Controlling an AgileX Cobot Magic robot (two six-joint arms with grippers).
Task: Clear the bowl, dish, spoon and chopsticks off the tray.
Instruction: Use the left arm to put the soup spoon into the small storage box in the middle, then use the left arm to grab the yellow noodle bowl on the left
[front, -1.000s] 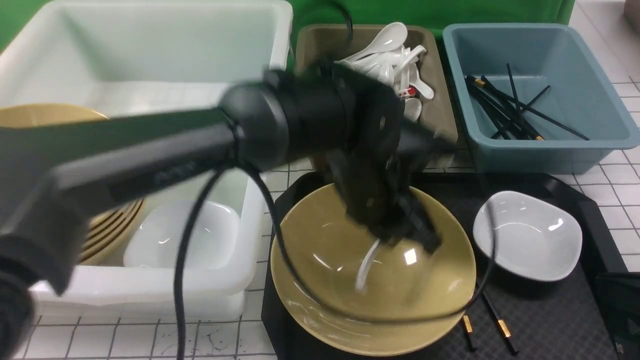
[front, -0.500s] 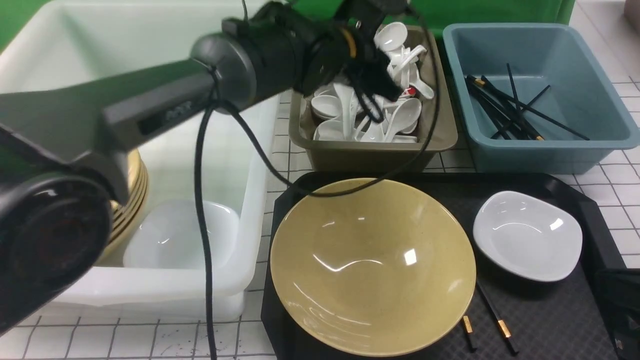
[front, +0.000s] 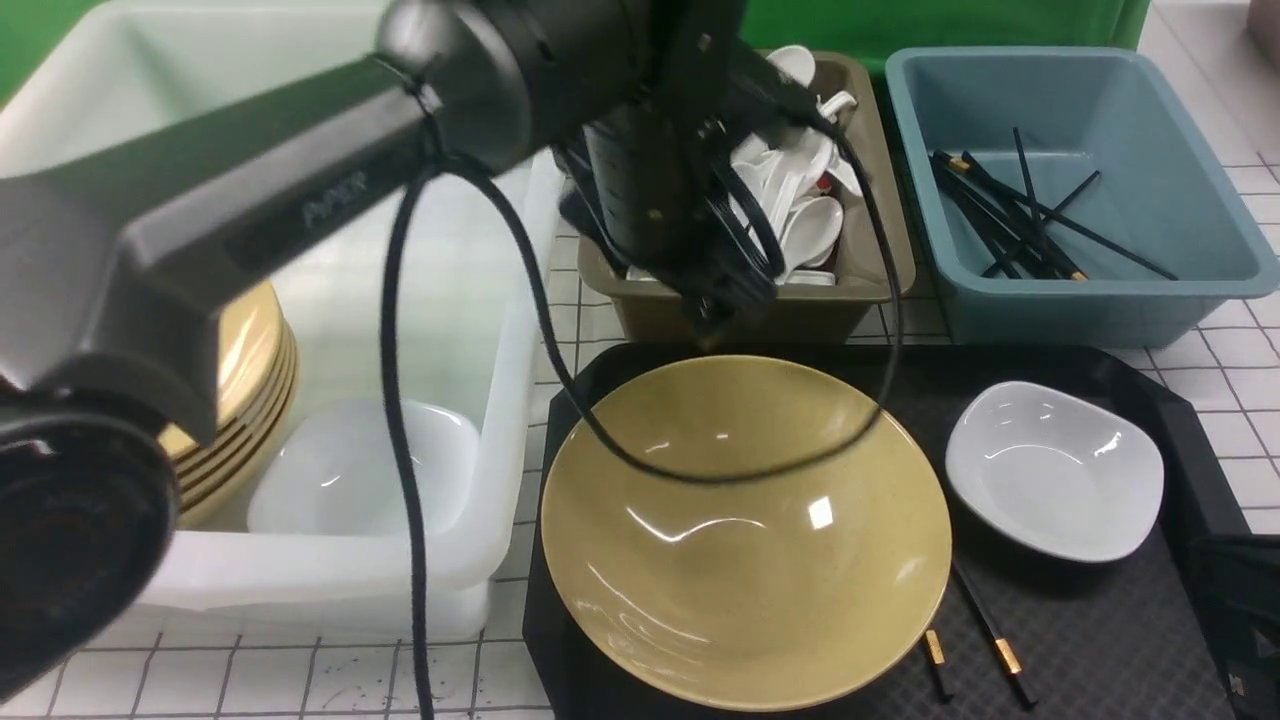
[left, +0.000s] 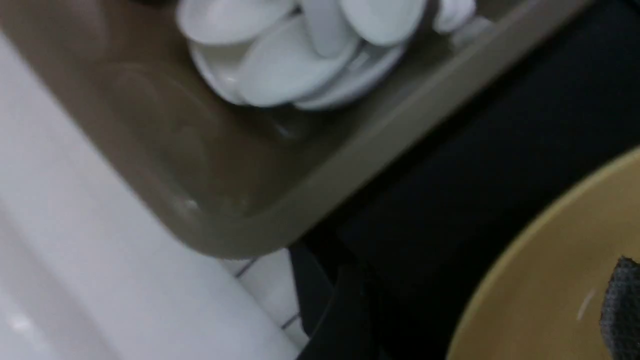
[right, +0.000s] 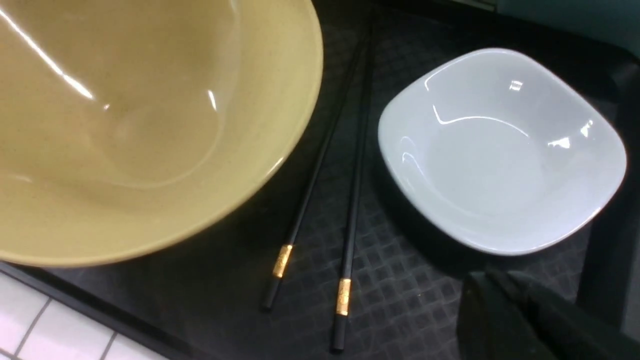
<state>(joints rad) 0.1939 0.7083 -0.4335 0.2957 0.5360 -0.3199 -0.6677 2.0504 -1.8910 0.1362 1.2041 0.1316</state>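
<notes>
Two grippers: left gripper, spread, above spoon bin; right gripper, pressed shut, near dish, chopsticks, bowl on tray.

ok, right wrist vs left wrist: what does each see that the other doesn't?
Right wrist only: the chopsticks lying side by side between bowl and dish, gold bands at the near ends, and the white dish, empty.

Left wrist only: a corner of the brown bin holding piled white spoons, with the white tub wall beside it. The image is blurred.

Both: part of the tan bowl and the black tray under it.
</notes>
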